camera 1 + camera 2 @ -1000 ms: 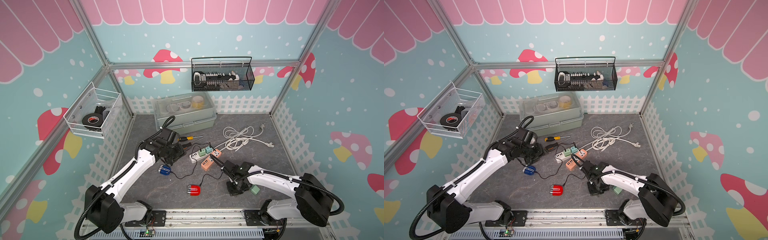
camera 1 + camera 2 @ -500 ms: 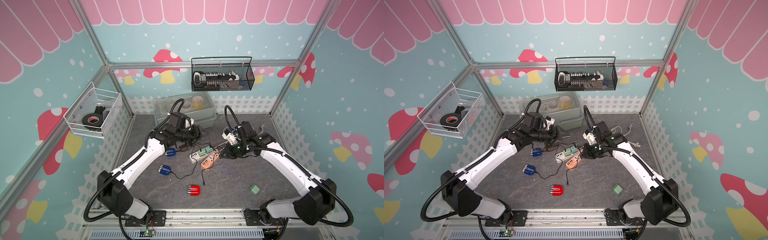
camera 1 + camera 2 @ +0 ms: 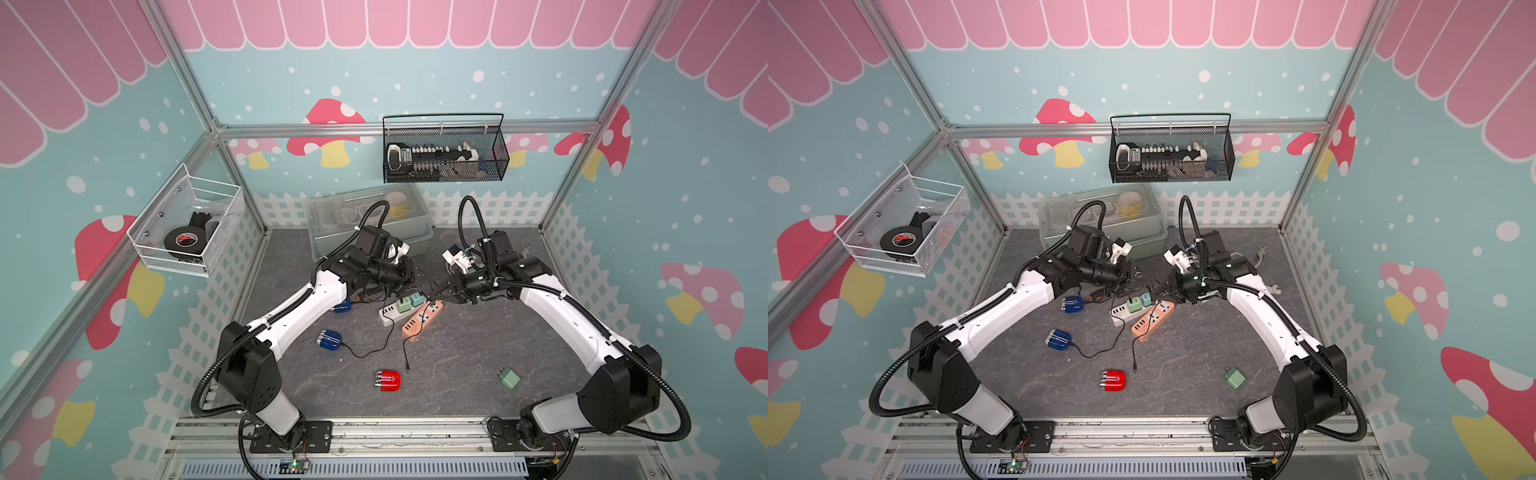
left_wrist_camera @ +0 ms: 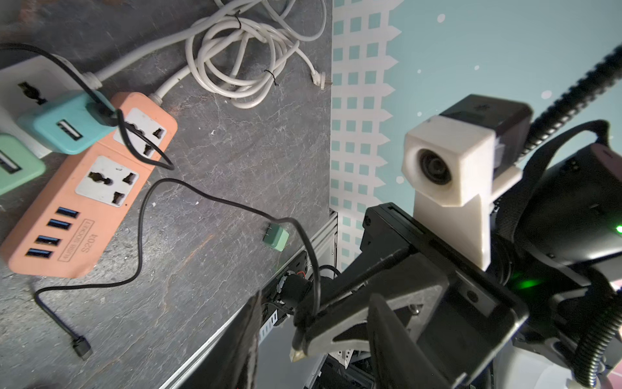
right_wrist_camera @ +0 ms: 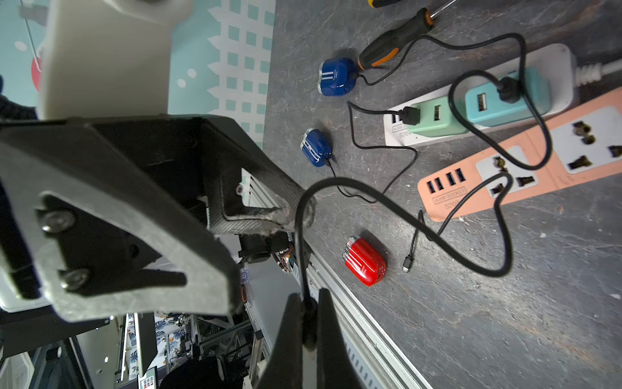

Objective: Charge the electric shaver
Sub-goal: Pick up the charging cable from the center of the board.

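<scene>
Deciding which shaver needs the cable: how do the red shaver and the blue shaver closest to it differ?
Colour aside, the red shaver has nothing plugged in, while the blue shaver has a black cable in its end. The red shaver lies nearer the front edge of the table than the blue shaver. Both lie flat, same rounded shape.

Red shaver lies flat near loose black cable.

The red shaver looks glossy, the tabletop matt
</scene>
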`<action>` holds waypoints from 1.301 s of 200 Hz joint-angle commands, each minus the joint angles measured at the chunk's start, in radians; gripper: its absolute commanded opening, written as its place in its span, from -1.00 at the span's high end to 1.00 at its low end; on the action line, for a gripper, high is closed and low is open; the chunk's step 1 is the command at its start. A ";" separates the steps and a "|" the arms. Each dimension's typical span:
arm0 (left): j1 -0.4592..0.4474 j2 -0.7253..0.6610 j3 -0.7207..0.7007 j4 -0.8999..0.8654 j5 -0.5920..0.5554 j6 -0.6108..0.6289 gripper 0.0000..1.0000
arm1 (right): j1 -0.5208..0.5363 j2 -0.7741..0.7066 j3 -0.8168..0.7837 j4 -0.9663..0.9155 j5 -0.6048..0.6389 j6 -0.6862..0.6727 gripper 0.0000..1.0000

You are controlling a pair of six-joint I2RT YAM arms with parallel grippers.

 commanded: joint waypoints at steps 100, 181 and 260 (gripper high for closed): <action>-0.022 0.044 0.059 -0.044 0.008 0.035 1.00 | -0.029 -0.037 -0.052 0.133 -0.068 0.083 1.00; 0.061 -0.051 -0.106 0.220 -0.264 -0.632 1.00 | -0.040 -0.224 -0.416 0.883 -0.024 0.647 0.03; 0.050 -0.011 -0.054 0.144 -0.292 -0.785 1.00 | -0.035 -0.145 -0.403 1.034 0.048 0.739 0.06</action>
